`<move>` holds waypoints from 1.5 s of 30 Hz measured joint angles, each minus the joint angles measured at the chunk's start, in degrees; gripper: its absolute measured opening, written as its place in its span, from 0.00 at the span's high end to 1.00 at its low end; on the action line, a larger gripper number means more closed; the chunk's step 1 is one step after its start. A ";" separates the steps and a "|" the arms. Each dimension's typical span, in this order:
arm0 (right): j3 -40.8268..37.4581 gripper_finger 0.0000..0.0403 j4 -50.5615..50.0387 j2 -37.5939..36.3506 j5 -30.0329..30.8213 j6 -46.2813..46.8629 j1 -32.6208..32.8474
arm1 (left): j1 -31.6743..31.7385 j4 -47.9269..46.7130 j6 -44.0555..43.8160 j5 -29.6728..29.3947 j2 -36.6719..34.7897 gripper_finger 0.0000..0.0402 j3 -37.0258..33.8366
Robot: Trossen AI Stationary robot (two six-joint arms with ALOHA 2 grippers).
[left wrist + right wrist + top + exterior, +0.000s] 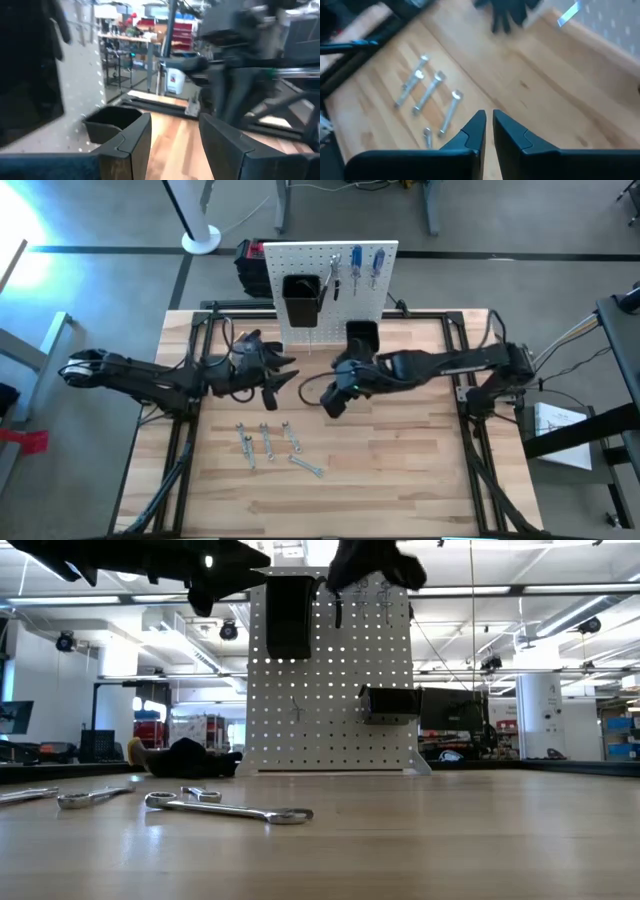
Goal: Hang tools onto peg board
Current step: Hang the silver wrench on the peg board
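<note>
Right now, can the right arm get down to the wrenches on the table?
Probably yes. The right claw hangs above bare wood, empty, fingers nearly together, with the wrenches lying flat and exposed ahead of it. Nothing sits between them; the left claw is off to the side.

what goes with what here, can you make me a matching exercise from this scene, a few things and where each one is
Things:
1. wrenches
2. blue-handled screwdrivers
3. upper black bin
4. right gripper

Places:
A. hanging at the peg board's top right
B. lying on the wooden table
C. in the air over the table, empty
D. mounted on the board's left half

Pairs: 1-B, 2-A, 3-D, 4-C
</note>
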 joint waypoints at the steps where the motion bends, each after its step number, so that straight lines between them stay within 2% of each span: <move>1: -0.02 0.93 -0.80 0.52 -1.26 1.07 -0.88 | -0.32 0.09 0.00 0.00 0.59 0.62 0.00; 6: -0.08 0.90 -1.77 2.63 -8.59 4.72 -3.99 | -1.00 1.20 0.15 -0.11 3.61 0.62 -0.21; 11: -0.08 0.89 0.24 3.06 -8.53 4.60 -4.23 | -1.03 4.37 1.22 -0.07 5.58 0.62 -2.73; 19: -0.11 0.88 0.00 3.60 -8.99 4.58 -2.93 | -1.04 28.34 -0.13 -0.08 5.55 0.62 -16.25; 22: -0.11 0.89 -0.37 3.55 -8.87 4.54 -3.57 | -1.04 32.63 -1.53 -0.13 5.25 0.62 -19.42; 31: -0.11 0.89 -2.15 3.21 -10.66 3.46 -7.42 | -3.03 32.27 -4.01 0.50 5.24 0.62 -20.47; 35: -0.91 0.87 -3.53 3.36 -1.61 0.61 -7.45 | -6.42 28.41 -6.80 -1.72 5.97 0.62 -21.10; 39: -4.26 0.85 -3.66 3.54 2.94 -0.15 -6.54 | -9.11 21.65 -12.06 -10.23 7.46 0.62 -21.11; 41: -7.03 0.85 -3.59 3.54 4.13 1.19 -6.15 | -9.60 18.56 -15.62 -10.70 7.95 0.62 -21.14; 45: -14.34 0.87 -0.48 3.06 5.12 5.90 -6.30 | -10.79 12.76 -22.33 -7.57 8.78 0.62 -21.14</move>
